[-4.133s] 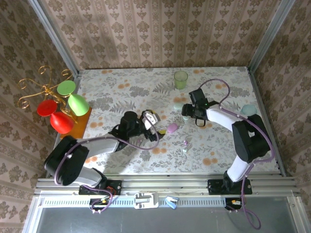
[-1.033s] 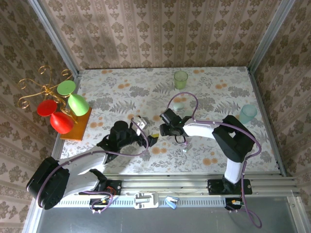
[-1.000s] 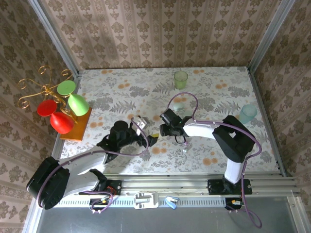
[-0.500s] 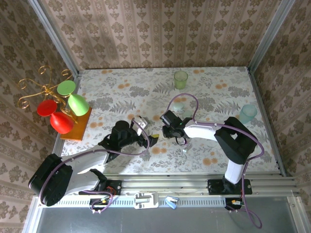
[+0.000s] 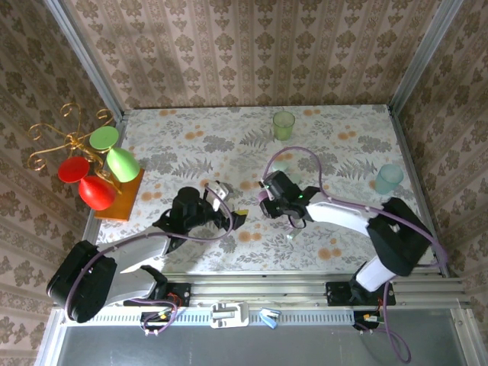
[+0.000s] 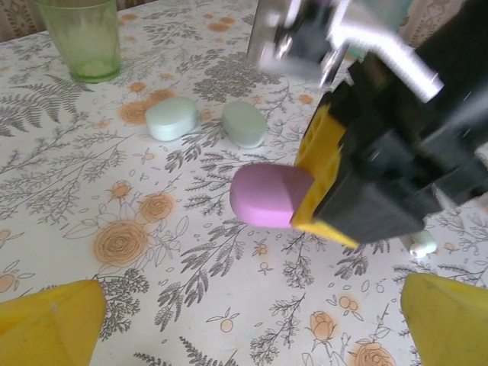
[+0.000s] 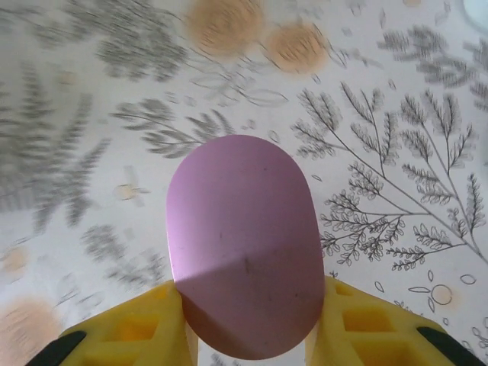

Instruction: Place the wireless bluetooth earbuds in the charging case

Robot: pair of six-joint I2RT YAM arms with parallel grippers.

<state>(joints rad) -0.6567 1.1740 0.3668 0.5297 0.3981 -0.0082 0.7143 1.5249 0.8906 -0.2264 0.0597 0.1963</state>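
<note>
A pink-purple pebble-shaped charging case with its lid closed sits between the yellow fingers of my right gripper, which is shut on its sides just above the tablecloth. The left wrist view shows the same case sticking out of the right gripper. My left gripper is open, its yellow fingertips wide apart and raised, with bare cloth between them, a little in front of the case. One small whitish earbud lies on the cloth to the right. From above, the grippers face each other at mid-table.
Two closed mint cases lie beyond the pink one. A green cup stands at the back, a teal cup at the right edge. A gold stand with red and green glasses is at the left.
The right gripper has moved left and shut on the pink case. The left gripper has stayed open and almost still.
</note>
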